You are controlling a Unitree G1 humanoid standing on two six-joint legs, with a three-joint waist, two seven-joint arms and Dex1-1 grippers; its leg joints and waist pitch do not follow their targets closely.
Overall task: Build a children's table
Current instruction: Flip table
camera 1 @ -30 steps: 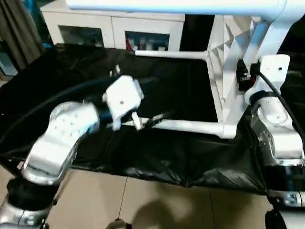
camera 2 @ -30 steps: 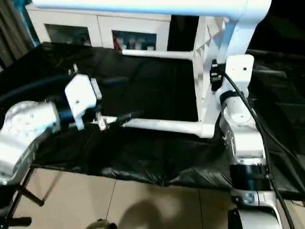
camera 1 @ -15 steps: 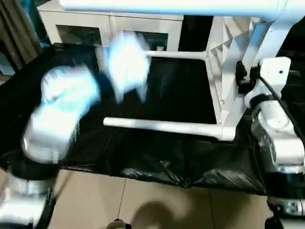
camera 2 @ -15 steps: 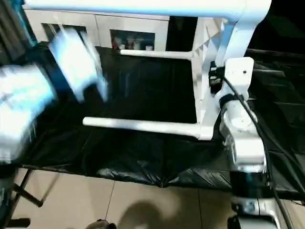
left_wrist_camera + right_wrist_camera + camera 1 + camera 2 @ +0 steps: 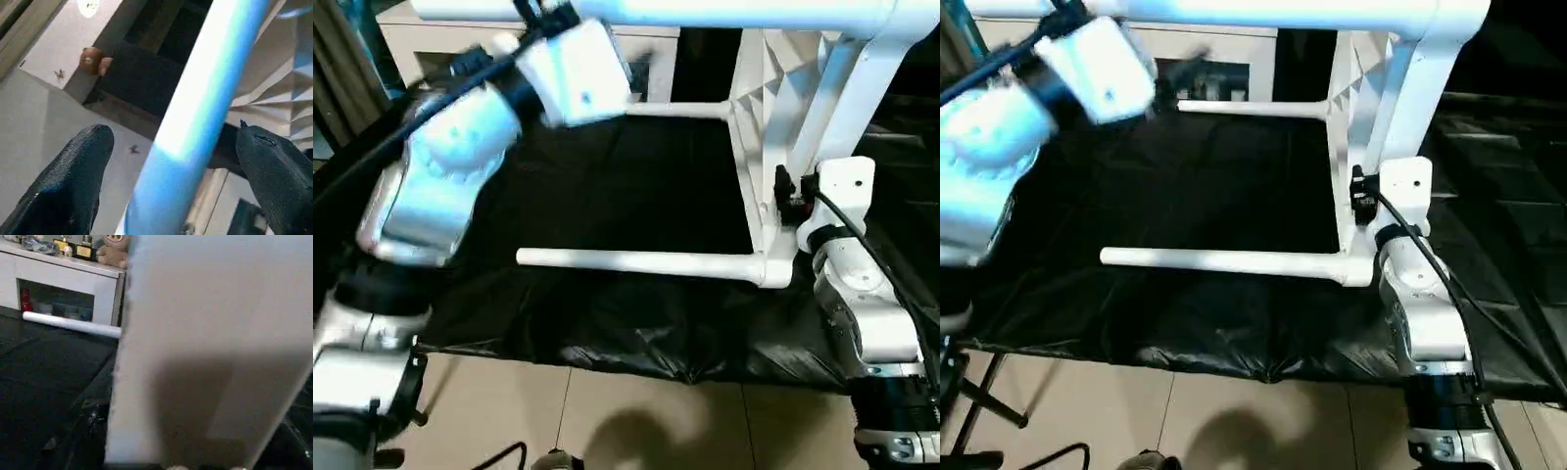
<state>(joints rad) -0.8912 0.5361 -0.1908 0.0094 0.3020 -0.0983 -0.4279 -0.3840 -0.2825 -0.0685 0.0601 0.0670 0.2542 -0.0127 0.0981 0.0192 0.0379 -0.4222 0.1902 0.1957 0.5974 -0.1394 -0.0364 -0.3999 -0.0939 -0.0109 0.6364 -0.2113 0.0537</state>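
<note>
left arm: risen from beside the near leg (image 5: 641, 261) on the black desk (image 5: 636, 186) to the topmost leg (image 5: 205, 105) | left claw (image 5: 176, 161): fingers now spread either side of that leg, not touching | right arm: shifted lower along the upright tabletop (image 5: 759, 127)

one table top (image 5: 773, 147) (on edge), three legs (image 5: 641, 261)

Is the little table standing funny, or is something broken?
Nothing looks broken. The children's table lies tipped on its side on the black cover, its legs pointing sideways rather than down. That is how it sits during building.
</note>
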